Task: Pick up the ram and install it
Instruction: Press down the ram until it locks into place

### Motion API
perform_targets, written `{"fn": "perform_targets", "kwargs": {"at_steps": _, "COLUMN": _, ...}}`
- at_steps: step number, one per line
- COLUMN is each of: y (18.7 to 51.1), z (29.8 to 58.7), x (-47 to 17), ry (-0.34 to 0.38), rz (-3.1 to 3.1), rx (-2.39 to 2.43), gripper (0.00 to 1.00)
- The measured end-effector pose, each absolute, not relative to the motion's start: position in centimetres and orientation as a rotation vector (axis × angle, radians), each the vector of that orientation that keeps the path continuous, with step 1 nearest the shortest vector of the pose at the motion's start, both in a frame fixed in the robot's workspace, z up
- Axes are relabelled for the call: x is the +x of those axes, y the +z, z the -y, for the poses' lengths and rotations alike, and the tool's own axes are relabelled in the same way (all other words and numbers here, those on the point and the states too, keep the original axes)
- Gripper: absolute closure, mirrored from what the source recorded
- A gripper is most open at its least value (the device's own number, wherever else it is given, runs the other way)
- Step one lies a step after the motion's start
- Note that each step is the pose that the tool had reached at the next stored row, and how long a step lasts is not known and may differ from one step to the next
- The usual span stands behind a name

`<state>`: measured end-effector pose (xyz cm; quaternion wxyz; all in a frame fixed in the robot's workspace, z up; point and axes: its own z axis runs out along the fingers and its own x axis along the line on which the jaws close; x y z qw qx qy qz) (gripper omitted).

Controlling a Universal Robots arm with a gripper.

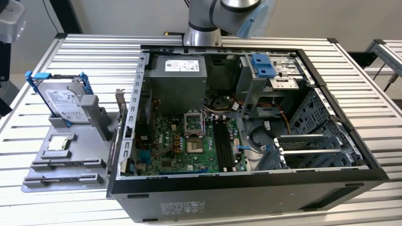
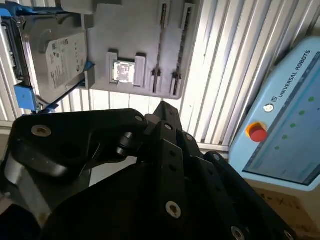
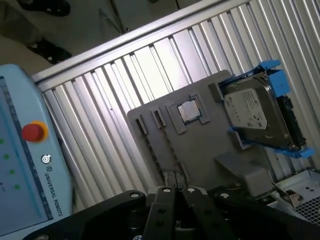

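Gripper (image 2: 162, 107) (image 3: 175, 191): black jointed metal links with round screw heads. In both wrist views the two finger bars run together to one narrow tip, so it reads as clenched on itself, tips meeting, and well above the table (image 1: 82, 52), touching none of the parts. Arm (image 1: 210, 21) enters over the table's far edge in the exterior view, grey tube with a pale blue cap. Under the tip lies a flat grey plastic tray (image 1: 44, 150) (image 2: 135, 30) (image 3: 200, 145), matte, with raised ribs and pockets, near the table's edge at the exterior view's left. Two long narrow slots (image 2: 160, 45) (image 3: 150, 135) run side by side in the tray; whether the ram stands in them I cannot tell. A square shiny processor chip (image 1: 60, 142) (image 2: 124, 71) (image 3: 189, 111) sits in a pocket beside them. A hard drive (image 1: 63, 101) (image 2: 60, 55) (image 3: 255, 112), bare metal with a white label, leans tilted in a blue plastic bracket (image 1: 37, 76) at the tray's far end. The table is ribbed aluminium. An open black computer case (image 1: 251, 197) lies on its side at mid-table, touching the tray. Inside it are a green motherboard (image 1: 169, 146), dark parallel memory slots (image 1: 221, 141) and a grey power supply (image 1: 179, 75). A pale blue teach pendant (image 2: 285, 125) (image 3: 20, 190) with a red button (image 2: 257, 132) lies off the table.
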<state>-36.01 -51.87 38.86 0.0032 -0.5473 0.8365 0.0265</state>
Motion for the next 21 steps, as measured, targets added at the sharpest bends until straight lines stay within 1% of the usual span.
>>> {"fn": "perform_targets", "kwargs": {"at_steps": 21, "y": 38.85, "z": 51.87, "x": -36.01, "ry": 0.065, "rz": -2.251, "rx": -2.171, "gripper": 1.00}}
